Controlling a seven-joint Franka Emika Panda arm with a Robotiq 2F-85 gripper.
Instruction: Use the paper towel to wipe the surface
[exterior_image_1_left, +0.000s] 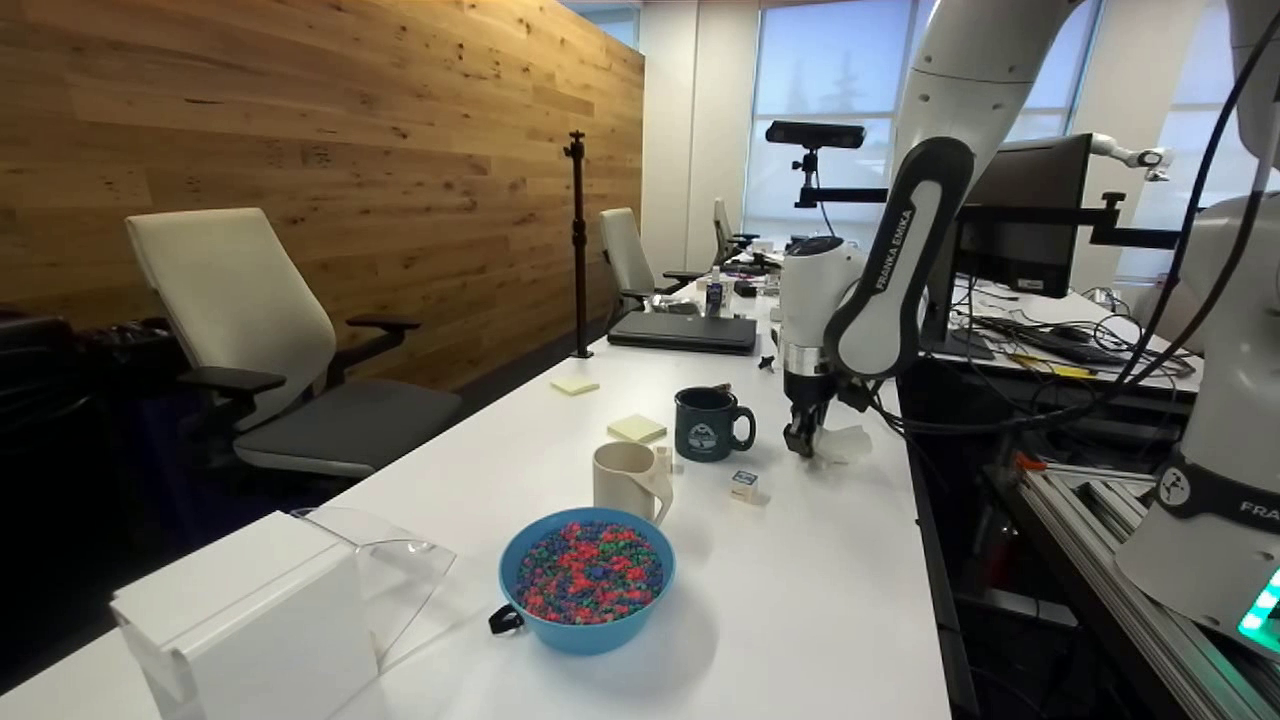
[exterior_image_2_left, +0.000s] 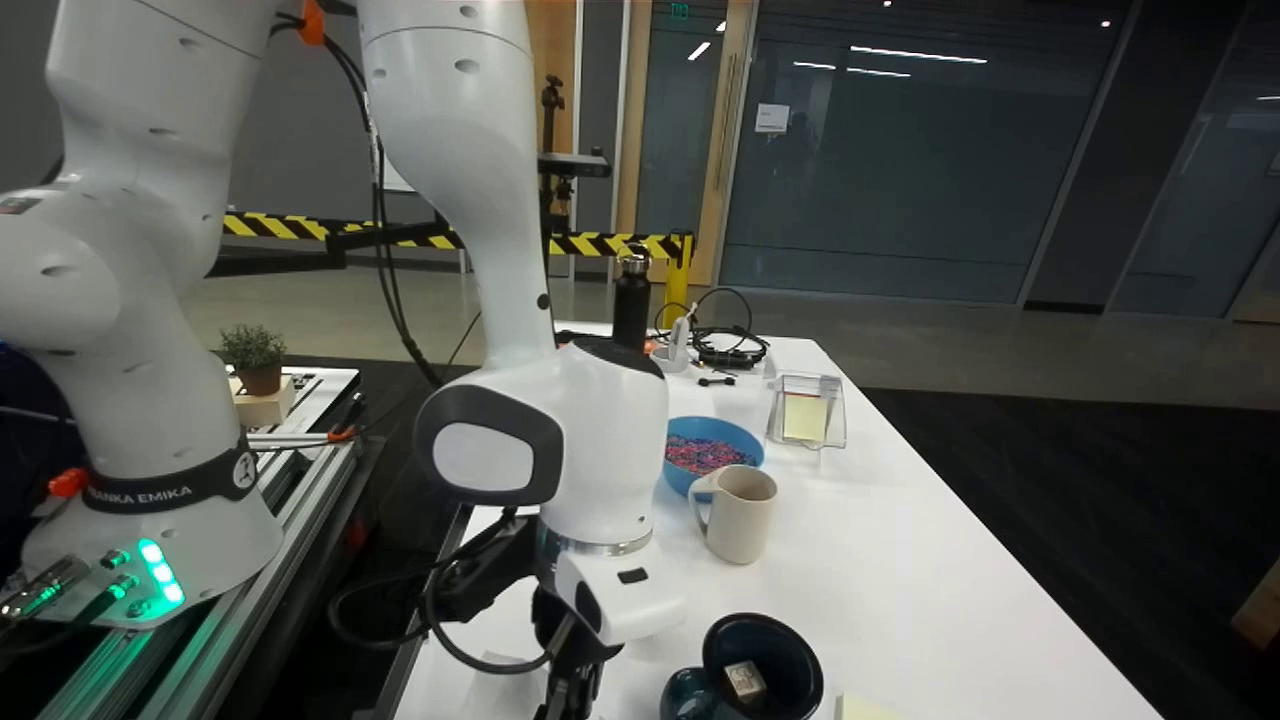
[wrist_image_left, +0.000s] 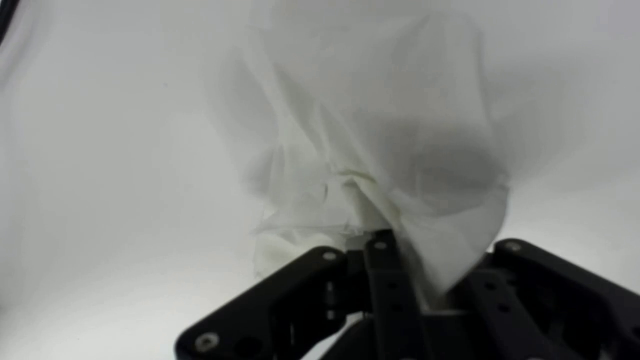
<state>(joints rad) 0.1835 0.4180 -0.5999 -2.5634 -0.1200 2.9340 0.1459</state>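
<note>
The paper towel is a white crumpled sheet on the white tabletop surface, near the edge on the robot's side. My gripper points down at the tabletop and is shut on the towel. In the wrist view the towel spreads out ahead of the fingers, and a folded corner sticks up between them, hiding the right fingertip. The surface shows around it. In an exterior view the fingers are cut by the lower edge, with part of the towel beside them.
A dark mug stands close to the gripper, with a small cube inside. Another cube, a cream mug, sticky notes, a blue bowl of beads, a white box and a closed laptop are on the table.
</note>
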